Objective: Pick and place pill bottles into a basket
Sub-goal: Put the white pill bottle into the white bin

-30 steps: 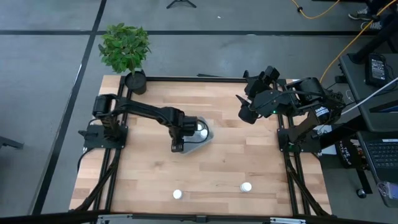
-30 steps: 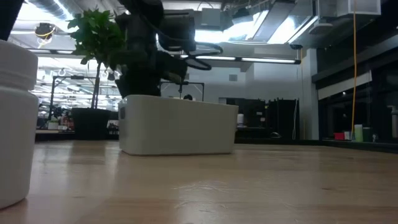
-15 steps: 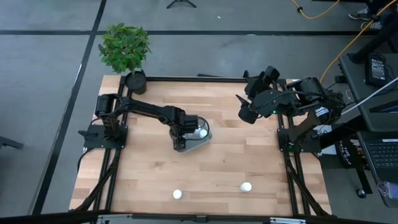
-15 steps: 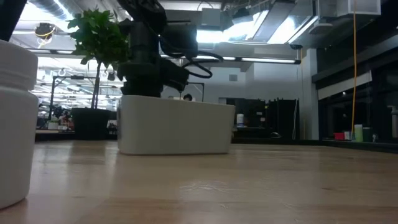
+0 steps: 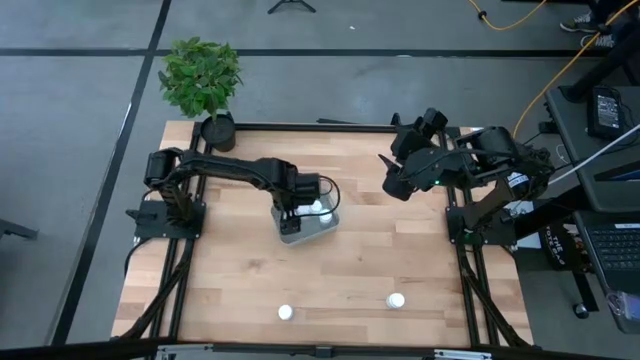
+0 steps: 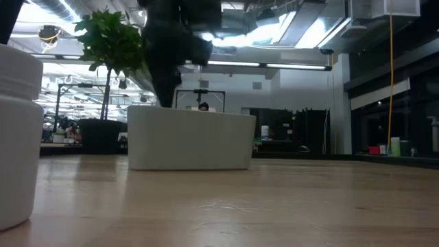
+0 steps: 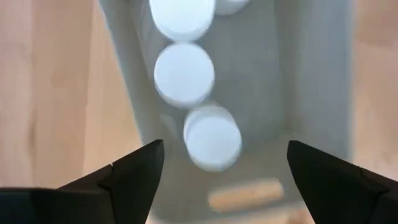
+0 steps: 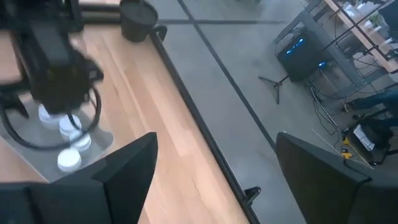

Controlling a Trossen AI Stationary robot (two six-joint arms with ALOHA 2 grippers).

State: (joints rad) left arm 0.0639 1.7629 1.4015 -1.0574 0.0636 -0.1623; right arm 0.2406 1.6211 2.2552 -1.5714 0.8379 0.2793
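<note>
The pale basket (image 5: pixel 326 228) stands mid-table and holds several white pill bottles (image 7: pixel 184 73). My left gripper (image 5: pixel 299 208) hangs open right above it, fingers pointing down; the nearest bottle (image 7: pixel 212 139) lies in the basket below the gap, touched by neither finger. Two more pill bottles stand near the table's front edge (image 5: pixel 286 312) (image 5: pixel 396 300); one of them looms at the low view's left (image 6: pixel 17 137). My right gripper (image 5: pixel 388 175) waits open in the air near the table's far right.
A black pot with a green plant (image 5: pixel 203 80) stands at the table's far left corner. Bare wood lies between the basket and the two front bottles. The right arm's base and cables (image 5: pixel 500 190) sit at the right edge.
My left gripper has opened over the basket and let go of a pill bottle, which now lies inside with the others. It has then risen out of the basket and moved a little toward the far edge. The basket has slid slightly.
</note>
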